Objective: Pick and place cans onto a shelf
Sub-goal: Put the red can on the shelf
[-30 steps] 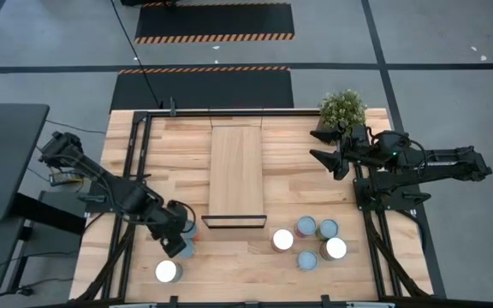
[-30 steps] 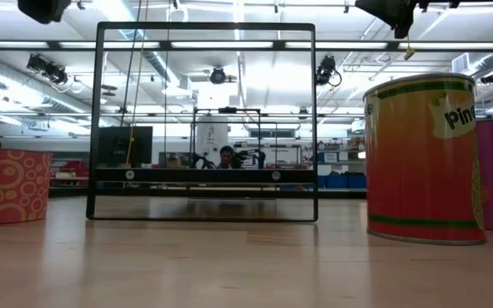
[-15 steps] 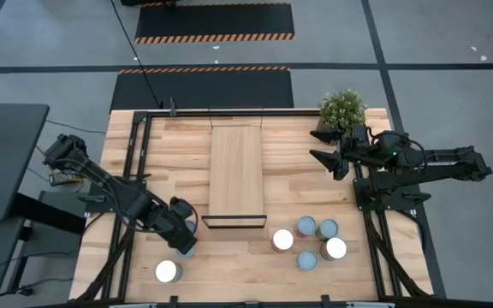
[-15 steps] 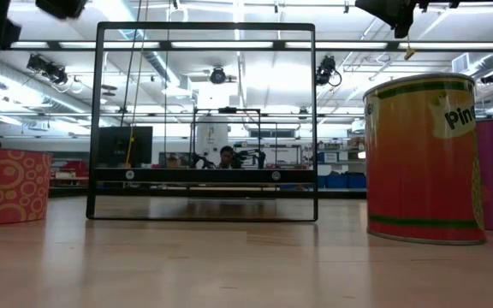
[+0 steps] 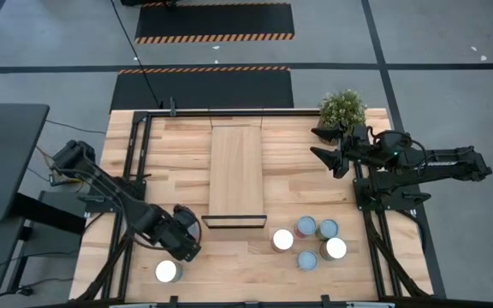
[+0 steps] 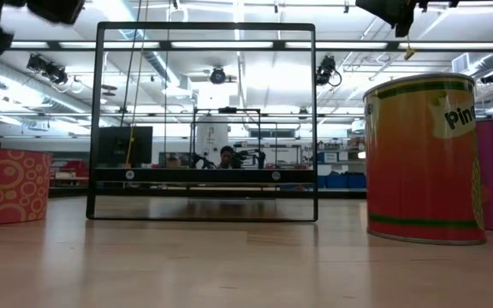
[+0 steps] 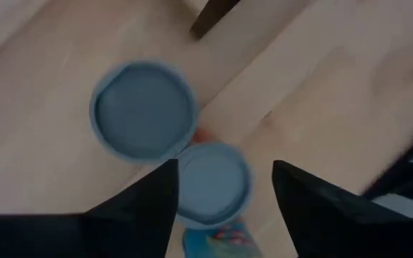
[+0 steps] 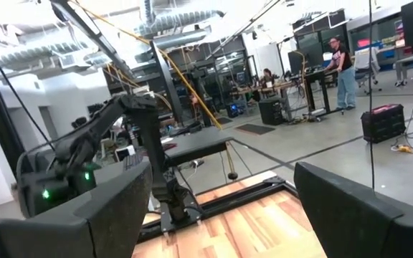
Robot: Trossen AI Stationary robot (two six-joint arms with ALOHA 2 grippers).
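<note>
While the left gripper (image 5: 185,242) hangs low over the near left part of the wooden table (image 5: 169,150), its two dark fingers (image 7: 138,208) stand apart on either side of a pale-blue-topped can (image 7: 212,183) seen from the left wrist; they bracket that can without visibly pressing its sides, so the jaws read as partly open and a firm hold cannot be confirmed; a second pale-blue-topped can (image 7: 143,110) stands touching or just beside the first, farther out from the fingers; from above, the left arm covers both of these cans, and a white-topped can (image 5: 168,271) stands apart nearer the front edge; the shelf (image 5: 236,175), a long light-wood board with a black wire frame at its near end, lies along the middle of the table with nothing on it; just right of its near end stand five more cans in a cluster: a white-topped can (image 5: 282,239), a reddish-rimmed can (image 5: 305,227), a pale-blue can (image 5: 327,228), another pale-blue can (image 5: 308,259) and a second white-topped can (image 5: 335,249); the right gripper (image 5: 318,143) waits at the far right of the table beside a potted green plant (image 5: 342,109), its fingers spread wide and holding nothing; at table height an orange can with a green band (image 6: 421,157) stands at the right, a red can with pale circles (image 6: 9,185) at the left, and the shelf's wire frame (image 6: 205,121) between them; people show far off in the room.
</note>
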